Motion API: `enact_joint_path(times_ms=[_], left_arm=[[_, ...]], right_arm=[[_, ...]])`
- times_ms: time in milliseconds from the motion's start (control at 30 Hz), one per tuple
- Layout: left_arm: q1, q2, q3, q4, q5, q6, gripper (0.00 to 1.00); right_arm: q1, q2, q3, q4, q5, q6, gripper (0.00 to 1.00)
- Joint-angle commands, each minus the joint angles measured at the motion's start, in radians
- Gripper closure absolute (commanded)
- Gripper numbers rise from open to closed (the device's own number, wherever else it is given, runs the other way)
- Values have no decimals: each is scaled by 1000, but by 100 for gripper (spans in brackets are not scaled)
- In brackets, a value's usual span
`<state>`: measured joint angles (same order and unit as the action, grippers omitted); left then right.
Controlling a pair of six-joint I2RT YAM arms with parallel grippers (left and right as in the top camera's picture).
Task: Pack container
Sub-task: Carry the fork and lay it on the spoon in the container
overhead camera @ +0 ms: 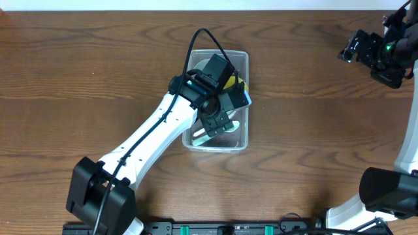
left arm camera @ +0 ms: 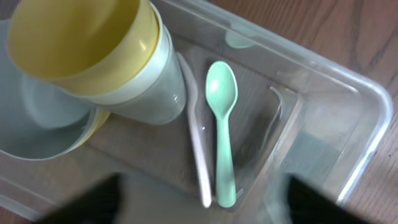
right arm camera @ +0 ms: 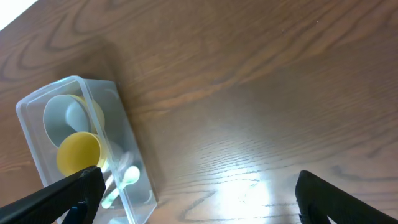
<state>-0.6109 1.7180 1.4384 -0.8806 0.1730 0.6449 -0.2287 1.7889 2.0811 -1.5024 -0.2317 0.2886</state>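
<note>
The clear plastic container (overhead camera: 240, 140) stands at the table's middle, also in the left wrist view (left arm camera: 348, 106) and the right wrist view (right arm camera: 37, 99). Inside lie a mint green spoon (left arm camera: 222, 124) and a white spoon (left arm camera: 196, 143) side by side, next to stacked cups, yellow over white (left arm camera: 112, 56), and a pale bowl (left arm camera: 37, 124). My left gripper (overhead camera: 219, 121) hovers over the container, open and empty, its dark fingertips at the bottom corners of its wrist view (left arm camera: 199, 208). My right gripper (overhead camera: 356, 49) is far right at the back, open and empty (right arm camera: 199, 199).
Bare brown wood table (overhead camera: 313, 130) lies all round the container. The right arm's base (overhead camera: 385, 196) stands at the front right corner, the left arm's base (overhead camera: 101, 196) at the front left.
</note>
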Motion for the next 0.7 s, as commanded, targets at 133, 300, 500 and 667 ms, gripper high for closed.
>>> enact_joint_path(times_ms=[133,300,500,667], left_arm=[[1,-90,115,89,-7,-161,2],[1,-85,117,177,-8,-206,1],[1,-8,117,244,-8,-272,79],[7,67,117,342,-9,-311,94]], right_arm=[[-6,3,-3,-1,-5,14,1],[-6,3,-3,-1,-5,14,1],[-6,3,-3,-1,-5,14,1],[-6,3,-3,-1,-5,14,1]])
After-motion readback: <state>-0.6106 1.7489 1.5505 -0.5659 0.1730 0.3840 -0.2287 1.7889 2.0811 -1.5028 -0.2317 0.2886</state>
